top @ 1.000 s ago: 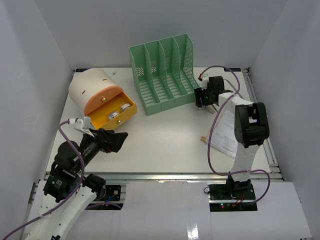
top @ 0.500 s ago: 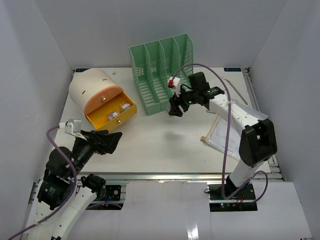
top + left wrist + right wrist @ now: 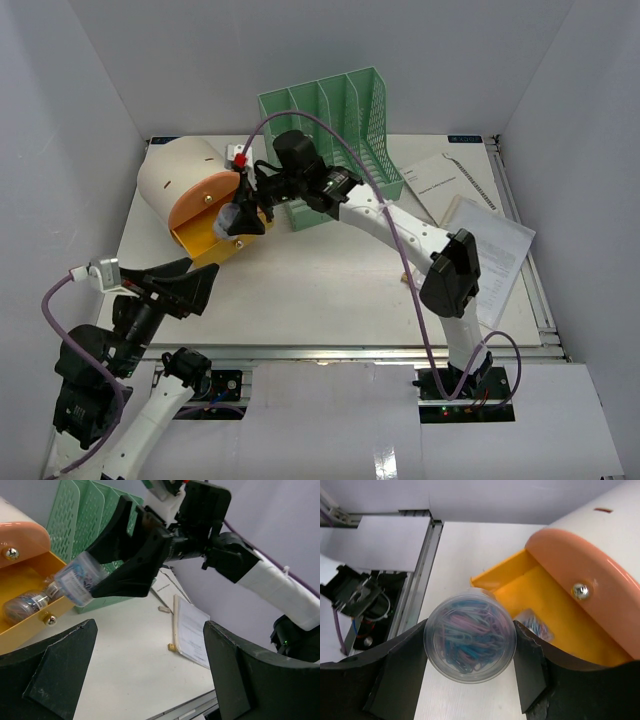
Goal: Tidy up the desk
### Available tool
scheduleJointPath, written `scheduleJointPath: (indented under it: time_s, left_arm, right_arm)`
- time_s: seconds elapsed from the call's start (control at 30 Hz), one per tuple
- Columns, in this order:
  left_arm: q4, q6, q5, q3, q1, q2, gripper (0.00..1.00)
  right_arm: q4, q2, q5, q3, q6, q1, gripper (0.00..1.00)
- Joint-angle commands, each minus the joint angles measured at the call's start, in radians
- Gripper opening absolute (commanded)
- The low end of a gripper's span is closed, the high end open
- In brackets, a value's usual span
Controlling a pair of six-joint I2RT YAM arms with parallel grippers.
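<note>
**Fig. 1. Right arm holding a jar at the open drawer; left arm idle**

The flat white worktop [image 3: 330, 285] fills the floor of the white-walled enclosure, with its metal rail along the near edge, where I see both arm bases. My right pincer [image 3: 242, 218] reaches across to the far left. Its jaws are closed on a clear round plastic jar of coloured paper clips [image 3: 469, 641]. The jar is held tilted, just above the right end of the open yellow drawer [image 3: 203, 243]. This drawer belongs to a cream, round-topped storage box with an orange front [image 3: 172, 178]. A second small clear jar [image 3: 24, 606] lies on its side inside the drawer. My left pincer [image 3: 193, 282] hovers above the near-left part of the worktop, its jaws spread wide and holding nothing. A green mesh file rack with four slots [image 3: 335, 125] stands at the far centre, just right of the box. Loose white printed sheets [image 3: 495, 250] lie at the right side of the worktop.
</note>
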Motion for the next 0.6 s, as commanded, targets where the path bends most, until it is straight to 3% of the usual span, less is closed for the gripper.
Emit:
scheduleJointPath:
  time_s: [0.0,0.3,0.4,0.47,0.57]
  left_arm:
    - [-0.010,-0.001,-0.056,0.020,0.001,-0.027,0.98]
    - [-0.041,-0.005,-0.086,0.016,0.001,-0.045,0.98]
    - [-0.045,-0.008,-0.082,0.011,0.001,-0.044,0.98]
    - [-0.048,-0.009,-0.077,0.011,0.001,-0.044,0.98]
    - [-0.055,-0.015,-0.072,0.010,0.001,-0.047,0.98]
  right_arm:
    - [0.179,0.097,0.098,0.114,0.153,0.072,0.12]
    - [0.268,0.234,0.253,0.217,0.164,0.125,0.13]
    - [0.279,0.264,0.293,0.220,0.138,0.149,0.54]
    - [0.278,0.270,0.311,0.216,0.114,0.152,0.74]
    - [0.284,0.260,0.327,0.208,0.093,0.153,0.87]
